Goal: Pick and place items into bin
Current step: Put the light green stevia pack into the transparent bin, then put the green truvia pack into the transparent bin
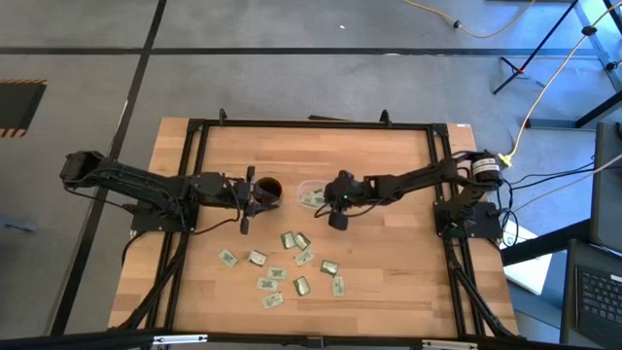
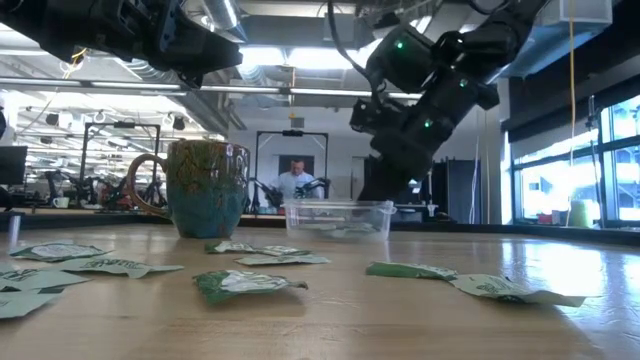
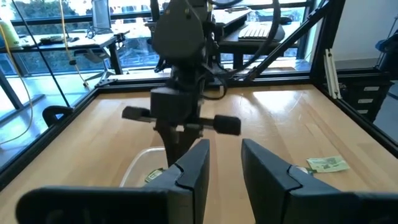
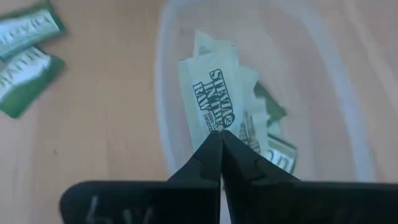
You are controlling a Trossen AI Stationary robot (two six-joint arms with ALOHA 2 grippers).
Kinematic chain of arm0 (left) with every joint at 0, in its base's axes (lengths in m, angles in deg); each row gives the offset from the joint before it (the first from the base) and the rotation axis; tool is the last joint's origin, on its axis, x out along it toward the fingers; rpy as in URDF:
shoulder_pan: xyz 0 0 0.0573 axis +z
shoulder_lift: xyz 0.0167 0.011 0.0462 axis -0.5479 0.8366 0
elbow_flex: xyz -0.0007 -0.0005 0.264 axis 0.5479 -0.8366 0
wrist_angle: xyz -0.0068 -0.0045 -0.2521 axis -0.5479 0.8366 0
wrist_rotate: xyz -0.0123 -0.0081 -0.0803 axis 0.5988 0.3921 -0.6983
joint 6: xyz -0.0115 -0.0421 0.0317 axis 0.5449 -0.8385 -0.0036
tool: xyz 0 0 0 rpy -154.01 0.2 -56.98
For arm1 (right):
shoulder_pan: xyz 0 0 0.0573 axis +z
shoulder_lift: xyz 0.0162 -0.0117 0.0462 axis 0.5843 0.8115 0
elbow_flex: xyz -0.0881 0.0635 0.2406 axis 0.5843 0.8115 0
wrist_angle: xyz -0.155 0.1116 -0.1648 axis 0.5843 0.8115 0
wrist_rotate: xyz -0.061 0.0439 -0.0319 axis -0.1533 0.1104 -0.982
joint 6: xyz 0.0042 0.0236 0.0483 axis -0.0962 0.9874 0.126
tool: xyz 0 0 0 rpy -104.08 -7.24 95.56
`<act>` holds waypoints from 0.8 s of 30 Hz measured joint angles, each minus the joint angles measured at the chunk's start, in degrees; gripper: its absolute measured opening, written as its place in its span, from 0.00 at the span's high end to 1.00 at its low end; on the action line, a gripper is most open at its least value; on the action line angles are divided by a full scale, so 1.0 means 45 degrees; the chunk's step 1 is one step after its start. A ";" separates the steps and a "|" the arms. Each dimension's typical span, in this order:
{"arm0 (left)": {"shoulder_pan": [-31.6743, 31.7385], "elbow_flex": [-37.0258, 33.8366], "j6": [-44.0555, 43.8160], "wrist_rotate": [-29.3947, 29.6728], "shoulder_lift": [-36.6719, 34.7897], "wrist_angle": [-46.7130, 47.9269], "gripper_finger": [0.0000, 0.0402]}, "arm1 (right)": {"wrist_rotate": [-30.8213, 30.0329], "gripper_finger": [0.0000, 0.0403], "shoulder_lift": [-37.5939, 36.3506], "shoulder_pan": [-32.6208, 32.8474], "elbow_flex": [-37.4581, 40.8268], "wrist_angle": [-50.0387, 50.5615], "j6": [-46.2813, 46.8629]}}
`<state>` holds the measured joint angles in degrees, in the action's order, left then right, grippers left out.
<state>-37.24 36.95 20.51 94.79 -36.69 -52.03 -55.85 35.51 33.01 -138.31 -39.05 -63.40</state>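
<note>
Right hand [image 4: 220, 140] above the clear bin [image 1: 309, 185], pinching one packet [image 4: 208, 93] by its edge over others already inside. Left hand [image 3: 225, 163] spread, waiting beside the mug [image 1: 267, 187]. More packets [image 1: 292, 264] scattered nearer on the surface [image 1: 389, 272]. Risk: thin packet clinging to the fingertips on release, or fluttering outside the bin's low wall.

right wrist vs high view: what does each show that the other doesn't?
Right wrist only: the right tool is shut on a packet by its edge, over the bin, with more packets inside and print readable.

High only: the mug left of the bin, the left tool open beside the mug, the loose packets spread on the near table, and both arms whole.

Both: the bin, packets in it, and a few packets on the wood outside it.
</note>
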 joint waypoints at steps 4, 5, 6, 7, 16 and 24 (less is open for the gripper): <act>0.0002 0.0000 0.0000 0.0002 0.0000 0.0005 0.78 | 0.0005 0.98 0.0052 -0.0014 0.0000 -0.0064 0.0005; 0.0002 0.0000 0.0000 0.0002 0.0000 0.0005 0.78 | 0.0005 0.98 0.0052 -0.0014 0.0000 -0.0058 0.0000; 0.0002 0.0000 0.0000 0.0002 0.0000 0.0001 0.78 | 0.0010 0.98 0.0050 -0.0014 0.0000 -0.0062 0.0006; 0.0002 0.0000 0.0000 0.0002 0.0000 0.0004 0.78 | 0.0010 0.98 0.0050 -0.0014 0.0000 -0.0060 0.0010; 0.0002 0.0000 0.0000 0.0002 0.0000 0.0001 0.78 | -0.0067 0.87 -0.0070 -0.0014 -0.0005 -0.0059 -0.0019; 0.0002 0.0000 0.0000 0.0002 0.0000 0.0033 0.78 | -0.0072 0.69 -0.0728 0.0132 -0.0365 0.0687 -0.0183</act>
<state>-37.23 36.95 20.51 94.80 -36.69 -51.89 -56.17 32.23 33.60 -139.95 -35.96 -64.23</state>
